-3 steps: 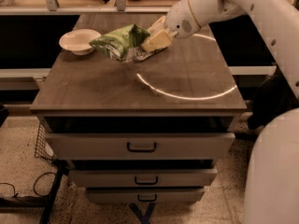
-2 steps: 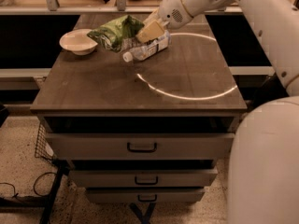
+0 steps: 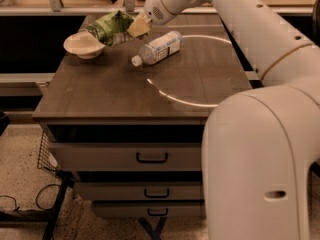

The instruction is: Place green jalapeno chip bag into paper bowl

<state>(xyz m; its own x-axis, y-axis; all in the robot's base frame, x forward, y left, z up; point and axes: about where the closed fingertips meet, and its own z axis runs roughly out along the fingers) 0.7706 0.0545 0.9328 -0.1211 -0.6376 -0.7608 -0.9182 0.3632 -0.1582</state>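
Currently: gripper (image 3: 131, 30), upper left of frame, fingers (image 3: 141, 26) clenched on green jalapeno chip bag (image 3: 109, 28), held off counter (image 3: 115, 91) above paper bowl (image 3: 80, 46) right rim. Pickup apparently done; release remaining.

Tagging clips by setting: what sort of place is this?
Likely an office or lab space: drawer cabinet as table, speckled floor, loose cables. The claw, over the cabinet's far left, holds the green jalapeno chip bag by the paper bowl.

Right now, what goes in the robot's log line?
tool: over table, near bowl, shut on chip bag | chip bag: in air, not in bowl | bottle: lying on table
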